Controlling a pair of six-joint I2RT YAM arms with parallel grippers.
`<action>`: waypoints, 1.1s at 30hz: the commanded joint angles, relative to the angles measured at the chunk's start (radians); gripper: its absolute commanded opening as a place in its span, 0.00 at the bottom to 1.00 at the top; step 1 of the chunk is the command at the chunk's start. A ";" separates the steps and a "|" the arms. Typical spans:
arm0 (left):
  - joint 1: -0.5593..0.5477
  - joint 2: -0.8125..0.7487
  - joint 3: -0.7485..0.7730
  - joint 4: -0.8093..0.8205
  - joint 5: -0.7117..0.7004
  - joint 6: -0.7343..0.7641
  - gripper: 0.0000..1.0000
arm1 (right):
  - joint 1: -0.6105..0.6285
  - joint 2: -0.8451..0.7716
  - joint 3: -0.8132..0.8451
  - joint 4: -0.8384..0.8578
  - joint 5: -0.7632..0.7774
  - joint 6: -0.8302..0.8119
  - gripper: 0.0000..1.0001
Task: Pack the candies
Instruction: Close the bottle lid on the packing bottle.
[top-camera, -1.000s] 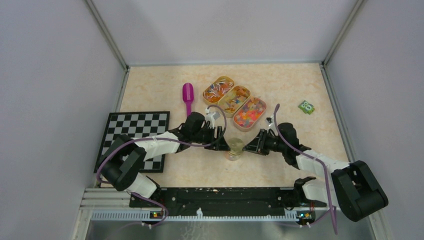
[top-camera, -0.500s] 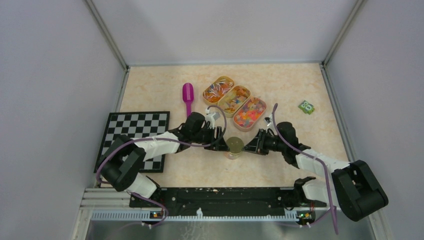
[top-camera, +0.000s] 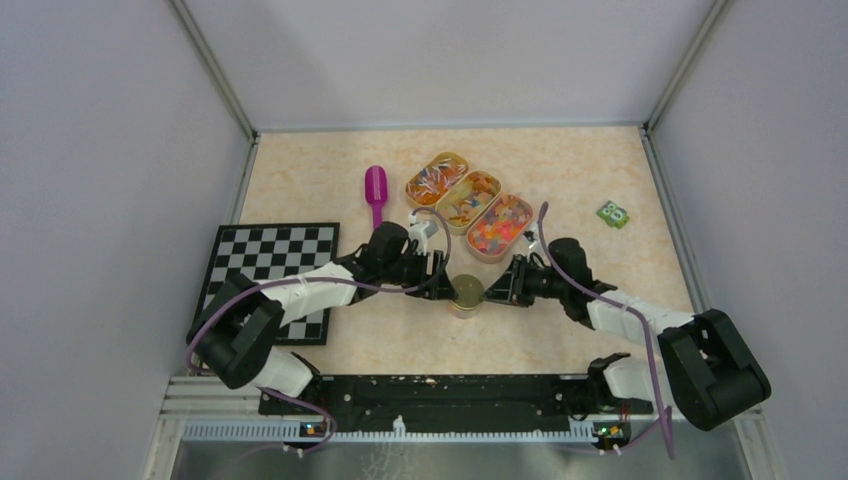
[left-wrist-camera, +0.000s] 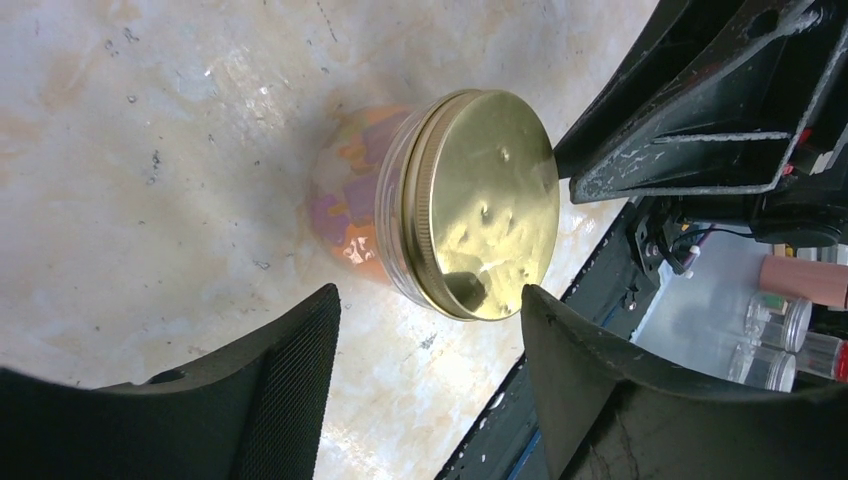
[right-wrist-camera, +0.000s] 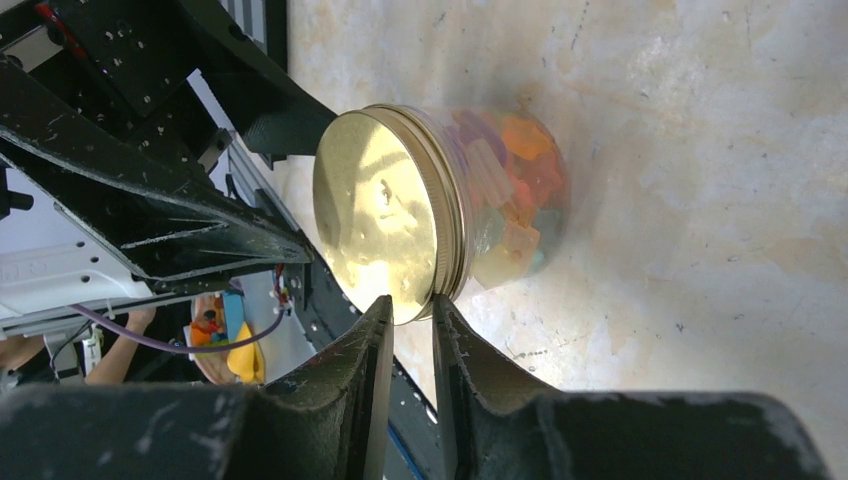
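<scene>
**Left gripper (left-wrist-camera: 428, 300) gapes wide at the lidded jar**

Its two fingers (left-wrist-camera: 270, 390) are spread far apart and hold nothing. The jar (left-wrist-camera: 350, 205) stands at the mouth of that gap, and neither finger touches it. From the other side, the right gripper (right-wrist-camera: 410, 308) has its fingers drawn almost together, leaving only a sliver of gap. Its tips sit right at the rim of the gold lid (right-wrist-camera: 375, 225), and I cannot see anything pinched between them.

The jar stands upright on the table (top-camera: 560, 165), midway between the two arms, with the lid on. Through the glass, candies (right-wrist-camera: 510, 190) show in orange, purple and yellow. More of them lie heaped in three oval tins (top-camera: 468, 198), which sit in a slanting row just beyond the jar. A purple scoop (top-camera: 376, 188) lies to the left of the tins. A chessboard (top-camera: 270, 270) lies under the left arm.
</scene>
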 joint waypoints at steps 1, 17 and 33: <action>-0.004 -0.007 0.046 -0.012 -0.020 0.028 0.70 | 0.014 0.001 0.047 0.013 -0.016 -0.019 0.21; -0.003 0.015 0.066 -0.065 -0.063 0.074 0.58 | 0.014 -0.075 0.072 -0.072 0.088 0.001 0.31; -0.003 0.046 0.057 -0.081 -0.066 0.087 0.56 | 0.014 0.063 0.063 0.051 0.075 0.023 0.21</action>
